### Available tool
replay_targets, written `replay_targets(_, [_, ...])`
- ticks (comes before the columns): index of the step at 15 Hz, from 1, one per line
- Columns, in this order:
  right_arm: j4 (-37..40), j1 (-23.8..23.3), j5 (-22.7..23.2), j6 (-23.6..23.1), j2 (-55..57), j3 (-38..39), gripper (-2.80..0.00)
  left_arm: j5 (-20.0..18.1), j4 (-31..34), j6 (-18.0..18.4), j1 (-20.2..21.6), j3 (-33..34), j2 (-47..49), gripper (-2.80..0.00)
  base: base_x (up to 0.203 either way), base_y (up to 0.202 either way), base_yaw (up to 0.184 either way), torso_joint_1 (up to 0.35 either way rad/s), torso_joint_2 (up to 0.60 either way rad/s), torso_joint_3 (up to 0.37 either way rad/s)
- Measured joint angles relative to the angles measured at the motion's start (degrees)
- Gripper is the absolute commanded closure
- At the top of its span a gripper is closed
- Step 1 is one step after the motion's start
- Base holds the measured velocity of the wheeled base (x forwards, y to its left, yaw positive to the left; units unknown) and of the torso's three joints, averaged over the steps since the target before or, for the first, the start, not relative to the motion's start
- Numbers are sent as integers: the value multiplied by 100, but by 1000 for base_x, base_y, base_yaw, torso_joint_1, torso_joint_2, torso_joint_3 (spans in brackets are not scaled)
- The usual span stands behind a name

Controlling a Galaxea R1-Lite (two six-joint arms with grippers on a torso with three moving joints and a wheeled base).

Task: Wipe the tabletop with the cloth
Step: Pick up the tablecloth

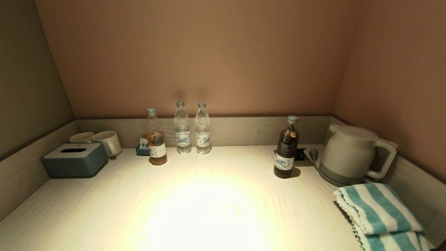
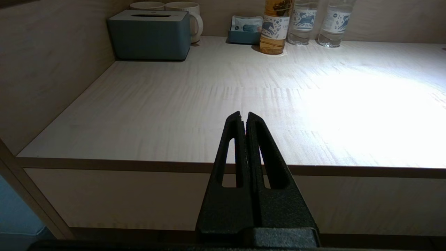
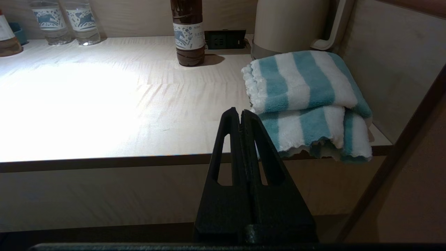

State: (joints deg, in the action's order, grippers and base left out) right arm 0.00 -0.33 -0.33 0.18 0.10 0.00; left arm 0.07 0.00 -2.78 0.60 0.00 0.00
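seeing both arms held back off the front edge of the tabletop [image 1: 216, 209], neither one in my head view. left claw [image 2: 244, 116] has its fingers pressed together, nothing between them, hovering in front of the edge on the left side. right claw [image 3: 240, 113] is the same, fingers together and holding nothing, hovering just short of the edge, with the cloth [image 1: 378, 214] just beside it but not touching.

cloth is folded in a stack at the front right corner of the tabletop, teal and white stripes, one scalloped edge hanging slightly over the front lip. it sits directly in front of the grey kettle [image 1: 352, 155], close against the right rim.

dark bottle [image 1: 286, 148] stands left of the kettle by a power socket [image 3: 224, 39]. along the back: two clear water bottles [image 1: 192, 128], an amber bottle [image 1: 156, 137] beside a small blue tray [image 1: 142, 150]. back left corner has the grey-blue tissue box [image 1: 75, 159] with two white mugs [image 1: 99, 141] behind it.
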Motion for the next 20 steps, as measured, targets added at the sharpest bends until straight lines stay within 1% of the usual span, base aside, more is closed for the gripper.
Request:
replay_targets(13, [7, 0, -34, -65, 0, -34, 0, 2, 0, 0, 0, 0, 0, 0, 0, 0, 0, 0, 0, 0])
replay_targets(17, [254, 0, 28, -51, 17, -686, 0, 1, 2, 1, 0, 0, 0, 0, 0, 0, 0, 0, 0, 0])
replay_targets(20, [685, 4, 226, -29, 101, -1284, 0, 0, 2, 0, 0, 0, 0, 0, 0, 0, 0, 0, 0, 0])
